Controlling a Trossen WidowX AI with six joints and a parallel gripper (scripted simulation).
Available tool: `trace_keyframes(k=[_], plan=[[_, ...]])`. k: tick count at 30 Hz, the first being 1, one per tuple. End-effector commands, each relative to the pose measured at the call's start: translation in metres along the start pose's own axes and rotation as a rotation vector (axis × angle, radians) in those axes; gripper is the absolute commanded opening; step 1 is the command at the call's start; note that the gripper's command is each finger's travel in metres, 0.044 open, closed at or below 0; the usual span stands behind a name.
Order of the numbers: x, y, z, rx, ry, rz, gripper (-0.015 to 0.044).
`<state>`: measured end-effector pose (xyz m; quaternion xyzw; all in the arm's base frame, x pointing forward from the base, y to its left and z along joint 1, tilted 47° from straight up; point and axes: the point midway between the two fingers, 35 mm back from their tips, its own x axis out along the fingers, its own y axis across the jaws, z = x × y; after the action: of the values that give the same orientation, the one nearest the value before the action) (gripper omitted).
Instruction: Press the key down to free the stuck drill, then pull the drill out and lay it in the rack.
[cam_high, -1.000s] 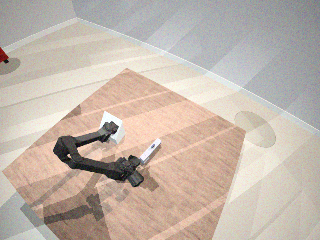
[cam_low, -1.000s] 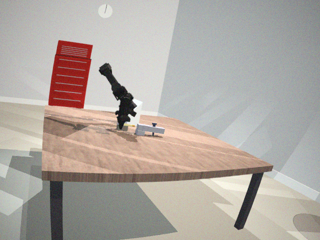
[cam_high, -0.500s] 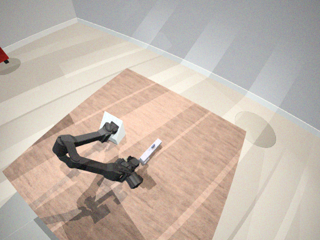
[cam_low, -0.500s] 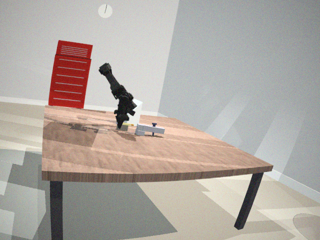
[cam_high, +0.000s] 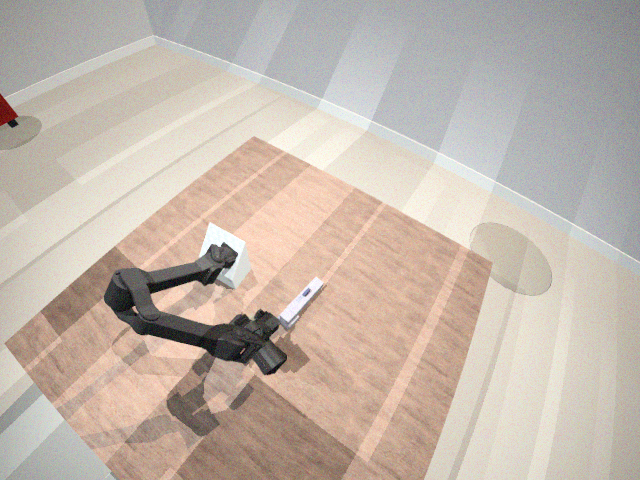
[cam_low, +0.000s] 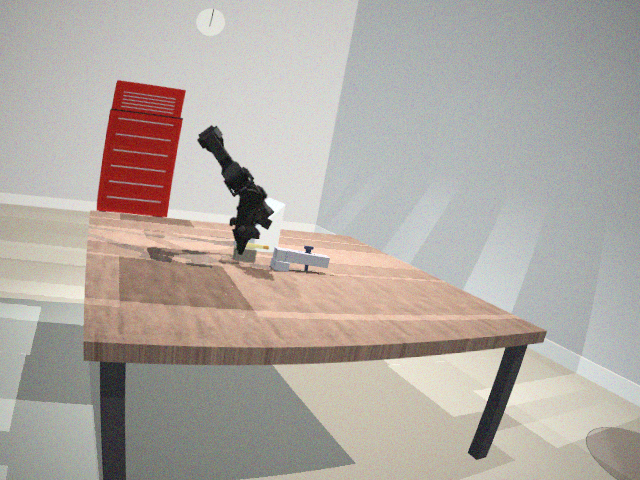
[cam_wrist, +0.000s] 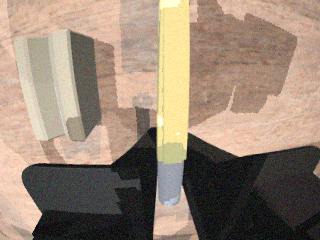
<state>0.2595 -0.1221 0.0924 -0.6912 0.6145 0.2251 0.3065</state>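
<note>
My gripper (cam_low: 241, 252) (cam_wrist: 163, 132) is shut on the grey end of the drill. The drill (cam_low: 258, 246) (cam_wrist: 174, 75) is a thin rod, its long yellow part pointing away from the fingers. It is held above the table, clear of the block. The rack (cam_wrist: 60, 87) (cam_low: 249, 255) is a small beige-grey grooved piece, standing left of the drill in the wrist view, partly behind the fingers in the exterior view. The pale block (cam_high: 299, 303) (cam_low: 292, 256) carries the dark blue key (cam_high: 307, 292) (cam_low: 308, 249). The arm hides the fingertips in the top view.
A white slanted panel (cam_high: 238, 258) (cam_low: 277, 217) stands by the arm's base. The wooden table (cam_high: 392, 289) (cam_low: 361, 299) carries everything. A red cabinet (cam_low: 139, 155) stands beyond the table.
</note>
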Motion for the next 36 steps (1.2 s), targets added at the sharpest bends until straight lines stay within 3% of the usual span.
trace_keyframes(k=[1,36], plan=[[-0.003,0.000,0.000,0.005,0.004,-0.002,0.0000],[-0.020,0.002,0.004,0.005,0.003,-0.002,0.0000]])
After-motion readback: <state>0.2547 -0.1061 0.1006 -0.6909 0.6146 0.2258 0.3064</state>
